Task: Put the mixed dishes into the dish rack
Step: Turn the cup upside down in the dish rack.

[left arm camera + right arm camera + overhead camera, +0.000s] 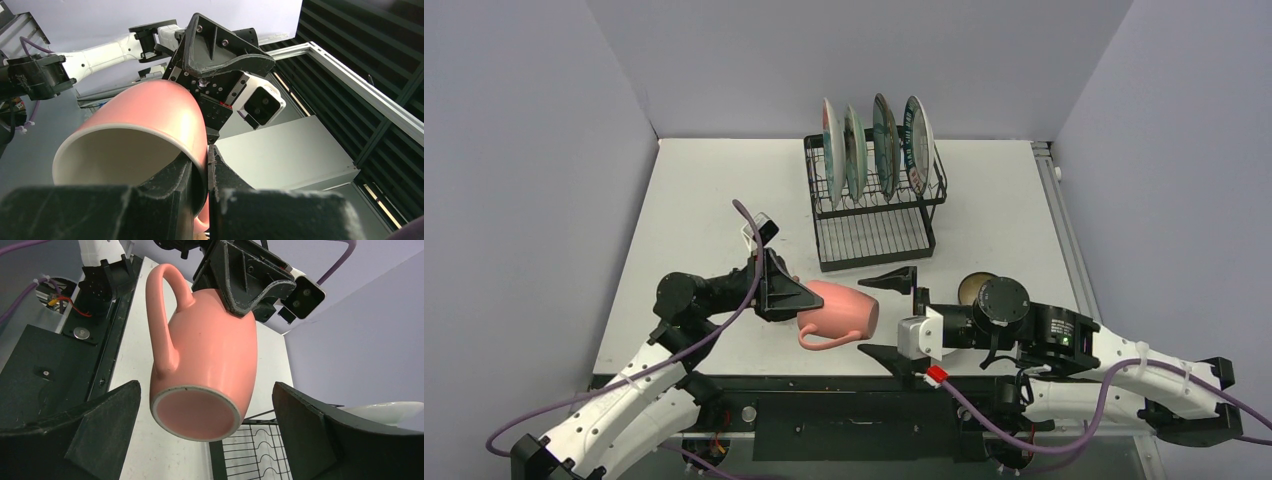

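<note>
The white table (pixel 704 200) is carrying the black dish rack (pixel 874 245) at its far middle, and four plates (pixel 886 135) are standing upright in the rack's upper slots. Near of the rack, a pink mug (pixel 844 310) is being held on its side, with its handle pointing near and its base facing right. The left gripper (pixel 796 293) is grasping the mug's rim between its fingers (pixel 170 187). The right gripper (pixel 887 315) is gaping wide, its fingers flanking the mug's base without touching it. A bowl (pixel 972 287) is sitting just far of the right wrist.

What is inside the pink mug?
One left finger sits inside the mug, pinching its wall. The visible interior is bare; the finger covers the lower part.
</note>
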`<state>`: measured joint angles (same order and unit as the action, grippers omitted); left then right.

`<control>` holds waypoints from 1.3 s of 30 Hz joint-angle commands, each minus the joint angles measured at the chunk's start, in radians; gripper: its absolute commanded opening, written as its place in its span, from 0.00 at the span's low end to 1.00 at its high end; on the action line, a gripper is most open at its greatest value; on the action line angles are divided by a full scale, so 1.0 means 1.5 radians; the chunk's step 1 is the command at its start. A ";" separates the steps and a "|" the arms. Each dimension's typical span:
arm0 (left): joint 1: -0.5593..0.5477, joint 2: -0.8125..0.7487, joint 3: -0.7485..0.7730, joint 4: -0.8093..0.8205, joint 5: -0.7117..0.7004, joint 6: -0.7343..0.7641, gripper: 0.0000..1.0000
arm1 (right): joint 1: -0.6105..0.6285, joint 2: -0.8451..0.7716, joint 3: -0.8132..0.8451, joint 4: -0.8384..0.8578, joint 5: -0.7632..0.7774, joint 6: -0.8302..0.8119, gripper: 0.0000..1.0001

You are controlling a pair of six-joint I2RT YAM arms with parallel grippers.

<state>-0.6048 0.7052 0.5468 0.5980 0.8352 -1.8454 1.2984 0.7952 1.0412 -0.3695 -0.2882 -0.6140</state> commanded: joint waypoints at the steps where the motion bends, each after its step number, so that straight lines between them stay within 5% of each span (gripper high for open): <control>1: 0.004 -0.002 0.049 0.100 -0.004 -0.016 0.00 | 0.009 0.017 0.002 0.052 0.010 -0.010 1.00; 24: 0.004 0.011 0.054 0.129 0.008 -0.028 0.00 | 0.021 0.065 0.004 0.084 0.035 -0.021 0.93; 30: 0.004 0.014 0.054 0.137 0.011 -0.032 0.00 | 0.021 0.073 0.010 0.071 0.036 -0.024 0.81; 39: 0.004 0.017 0.042 0.151 0.007 -0.041 0.05 | 0.021 0.066 0.014 0.060 0.044 -0.025 0.50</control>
<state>-0.6018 0.7422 0.5568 0.6849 0.8730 -1.8786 1.3235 0.8974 1.0416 -0.2928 -0.2325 -0.6487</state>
